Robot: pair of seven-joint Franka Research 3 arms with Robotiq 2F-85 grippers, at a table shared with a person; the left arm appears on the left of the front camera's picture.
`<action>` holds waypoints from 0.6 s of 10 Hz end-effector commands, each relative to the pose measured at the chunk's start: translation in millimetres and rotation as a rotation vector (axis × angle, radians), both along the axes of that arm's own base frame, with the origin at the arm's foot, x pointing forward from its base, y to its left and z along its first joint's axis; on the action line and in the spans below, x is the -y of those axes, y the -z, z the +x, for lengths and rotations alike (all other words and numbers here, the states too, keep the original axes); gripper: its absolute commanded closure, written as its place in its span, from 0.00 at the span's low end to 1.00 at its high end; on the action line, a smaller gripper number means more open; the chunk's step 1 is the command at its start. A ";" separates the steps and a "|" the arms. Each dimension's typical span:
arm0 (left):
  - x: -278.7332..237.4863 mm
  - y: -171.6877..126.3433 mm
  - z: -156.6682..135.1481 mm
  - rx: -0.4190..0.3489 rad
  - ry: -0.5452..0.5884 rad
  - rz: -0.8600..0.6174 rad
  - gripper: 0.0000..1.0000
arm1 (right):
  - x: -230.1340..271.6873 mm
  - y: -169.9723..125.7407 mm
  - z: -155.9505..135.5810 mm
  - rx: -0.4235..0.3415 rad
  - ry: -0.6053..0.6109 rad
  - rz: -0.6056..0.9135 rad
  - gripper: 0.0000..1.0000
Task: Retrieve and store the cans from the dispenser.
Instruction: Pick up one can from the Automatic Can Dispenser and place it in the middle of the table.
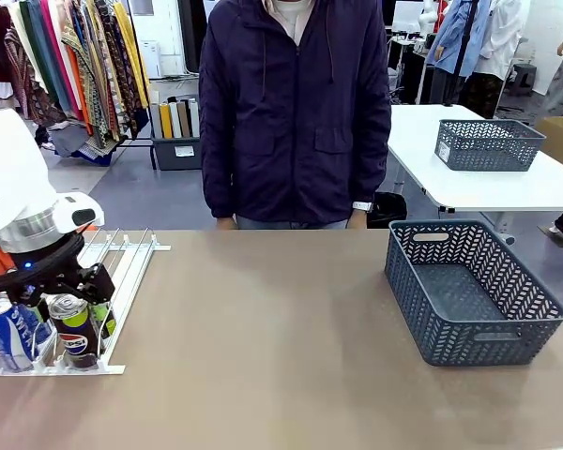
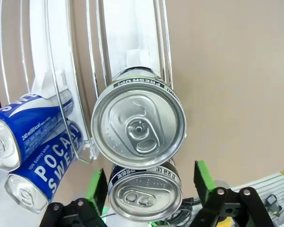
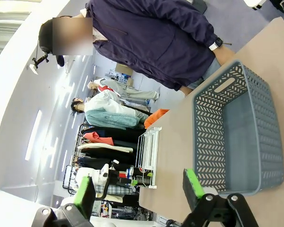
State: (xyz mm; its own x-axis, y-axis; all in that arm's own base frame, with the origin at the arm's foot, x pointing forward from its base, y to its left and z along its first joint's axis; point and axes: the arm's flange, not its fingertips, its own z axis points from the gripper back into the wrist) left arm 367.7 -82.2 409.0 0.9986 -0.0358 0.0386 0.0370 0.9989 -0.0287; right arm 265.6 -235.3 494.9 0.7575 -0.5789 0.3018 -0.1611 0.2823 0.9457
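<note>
At the lower left of the front view, the left gripper (image 1: pixel 72 314) hangs over the front end of the dispenser (image 1: pixel 129 272), a flat white rack of rails lying on the tan table (image 1: pixel 263 375). Its fingers are spread to either side of a black can (image 1: pixel 76 337) that stands upright at the rack's front lip. A blue can (image 1: pixel 7 330) stands just beside it, further left in the frame.

In the left wrist view this black can sits at bottom centre between the green pads (image 2: pixel 204 182). A strip of table shows between the can and the right-hand pad. The left-hand pad is just beside the can, and whether it touches cannot be told, so nothing is pinched. A second black can (image 2: pixel 138 125) stands directly behind, mid-frame, in the same lane.

The right gripper (image 3: pixel 139 187), at the bottom of its own view, has its fingers wide apart with nothing between them. Beyond them, at the right of that frame, a dark grey lattice basket (image 3: pixel 236 137) rests on the table, well apart from the rack. A person in a dark jacket (image 1: pixel 296 112) stands at top centre of the front view, at the table's far edge
</note>
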 end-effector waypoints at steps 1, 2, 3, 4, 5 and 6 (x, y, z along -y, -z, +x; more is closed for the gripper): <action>-4.0 7.1 -7.9 0.018 0.004 -0.011 1.00 | 1.6 -3.1 1.6 0.030 0.002 -0.002 0.00; -4.0 7.9 -7.6 0.022 -0.001 -0.006 1.00 | 1.6 -3.1 1.6 0.030 0.002 -0.002 0.00; -3.4 10.7 -6.0 0.023 -0.013 0.007 1.00 | 1.6 -3.1 1.6 0.030 0.002 -0.002 0.00; -3.5 11.6 -6.4 0.021 -0.019 0.019 1.00 | 1.6 -3.1 1.6 0.030 0.002 -0.002 0.00; -4.9 10.9 -6.7 0.020 -0.020 0.017 1.00 | 1.6 -3.1 1.6 0.030 0.002 -0.002 0.00; -6.2 10.4 -7.0 0.020 -0.020 0.015 1.00 | 1.6 -3.1 1.6 0.030 0.002 -0.002 0.00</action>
State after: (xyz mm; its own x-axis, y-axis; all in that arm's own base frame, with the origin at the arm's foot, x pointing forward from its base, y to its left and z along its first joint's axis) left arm 368.9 -81.1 409.0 0.9986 -0.0313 0.0429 0.0323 0.9992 -0.0238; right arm 265.6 -235.2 494.9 0.7576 -0.5787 0.3018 -0.1612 0.2821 0.9457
